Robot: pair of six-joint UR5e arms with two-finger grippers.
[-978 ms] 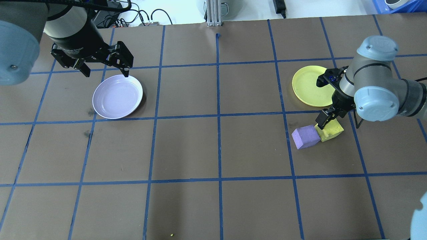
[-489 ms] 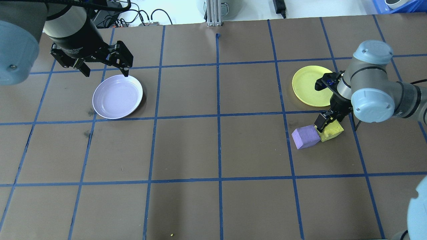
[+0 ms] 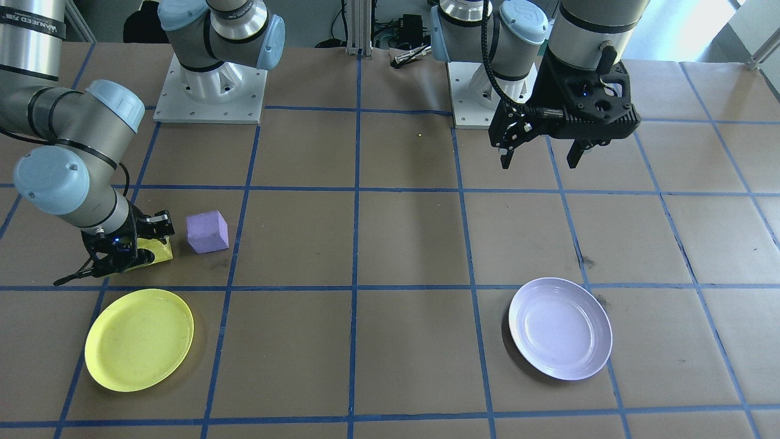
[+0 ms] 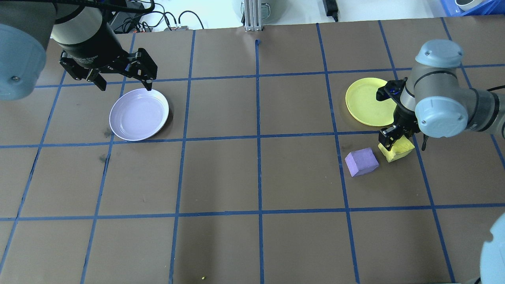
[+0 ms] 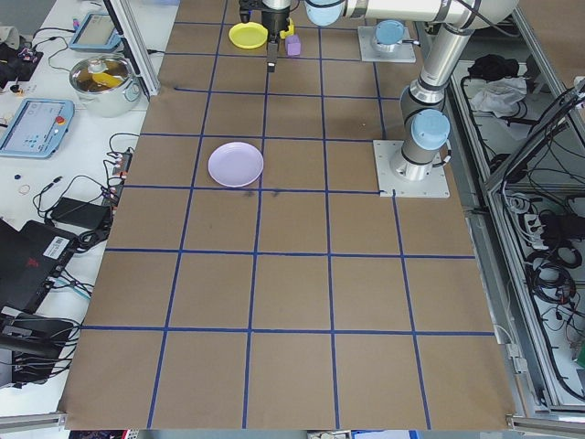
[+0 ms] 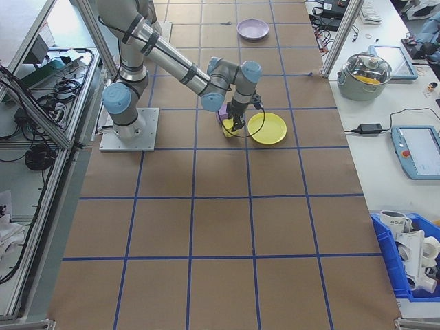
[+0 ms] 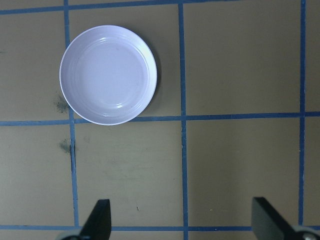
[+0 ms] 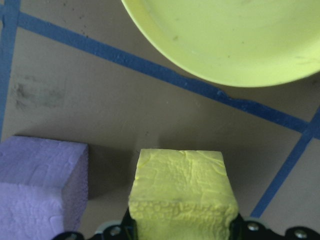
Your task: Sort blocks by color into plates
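The right hand (image 4: 391,142) is clamped on the yellow block (image 4: 397,149), fingers pressing its two sides, as the right wrist view shows. That block is matte, with a rough, pebbled skin and slightly crumbled edges near the grip. It sits between the yellow plate (image 4: 367,101) and the purple block (image 4: 361,161), just beside both, with a clear gap to the purple one. Whether it rests on the counter (image 4: 252,173) or hangs just above it, I cannot tell.

The purple block is pale, the same coarse texture, sitting flat on the counter to the left of the yellow one in the overhead view. The yellow plate is bright, shallow and round, lying just beyond the blocks on the far side of a blue tape line (image 4: 355,133).

Over on the left, the left hand (image 4: 123,83) hovers with its fingers wide apart, above bare counter on the near side of the lavender plate (image 4: 139,114). That plate is pale, glossy, with a raised rim, well apart from the blocks.
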